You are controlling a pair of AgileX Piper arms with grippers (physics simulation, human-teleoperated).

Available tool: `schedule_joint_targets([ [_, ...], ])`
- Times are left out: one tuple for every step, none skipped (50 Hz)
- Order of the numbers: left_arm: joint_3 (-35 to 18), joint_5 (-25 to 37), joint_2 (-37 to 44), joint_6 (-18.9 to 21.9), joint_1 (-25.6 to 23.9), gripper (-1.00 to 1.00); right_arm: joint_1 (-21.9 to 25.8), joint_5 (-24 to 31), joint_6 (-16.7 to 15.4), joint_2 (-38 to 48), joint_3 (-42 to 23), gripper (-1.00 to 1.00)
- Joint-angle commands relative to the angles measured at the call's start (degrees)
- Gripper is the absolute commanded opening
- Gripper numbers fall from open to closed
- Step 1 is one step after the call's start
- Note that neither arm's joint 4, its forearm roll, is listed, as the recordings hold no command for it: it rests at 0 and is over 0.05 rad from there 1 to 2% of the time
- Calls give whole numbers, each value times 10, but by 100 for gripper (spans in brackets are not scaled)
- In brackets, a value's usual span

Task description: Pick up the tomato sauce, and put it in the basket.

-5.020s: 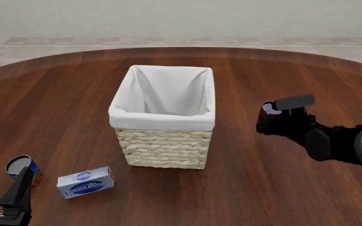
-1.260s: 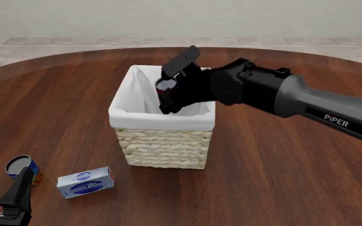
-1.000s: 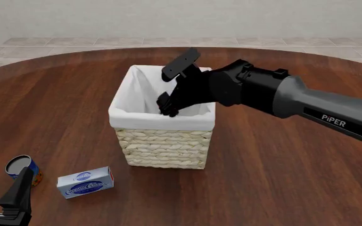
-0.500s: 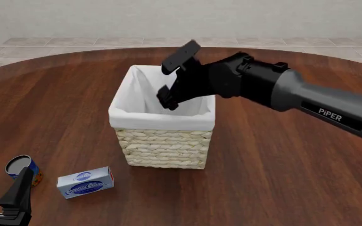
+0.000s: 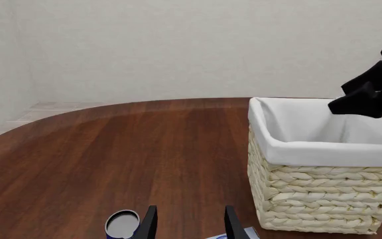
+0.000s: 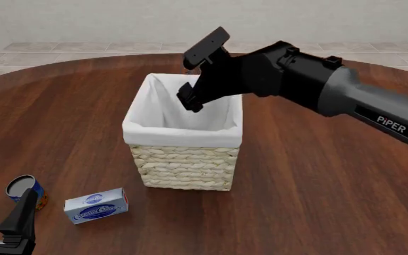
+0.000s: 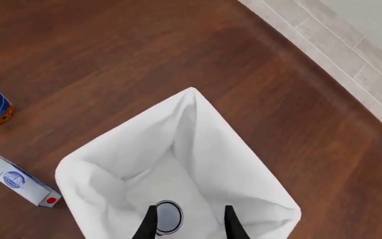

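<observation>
While upright in basket (image 7: 85, 172), tomato sauce (image 7: 167, 217) shows silver top.

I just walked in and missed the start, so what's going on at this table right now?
The right gripper hangs open and empty above the basket. The tomato sauce is already at the bottom of the basket, seen from the right wrist camera, so the drop looks done. The left gripper is open and idle near the blue-and-orange can and the blue-and-white box, which sit on the table.
</observation>
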Motion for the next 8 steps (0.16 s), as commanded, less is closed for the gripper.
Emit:
schedule_joint_targets([
  [0, 0, 0, 0, 0, 100, 2, 8, -8, -18, -3, 100],
  [0, 0, 0, 0, 0, 100, 1, 9, -8, -19, -5, 100],
  [0, 0, 0, 0, 0, 100, 1, 9, -9, -21, -4, 100],
  [0, 0, 0, 0, 0, 100, 1, 10, -10, -24, -5, 100],
  [0, 0, 0, 0, 0, 100, 2, 11, -10, -26, -5, 100],
  [0, 0, 0, 0, 0, 100, 2, 11, -11, -29, -5, 100],
  [0, 0, 0, 0, 0, 100, 2, 12, -11, -31, -5, 100],
  [0, 0, 0, 0, 0, 100, 2, 12, -12, -32, -4, 100],
])
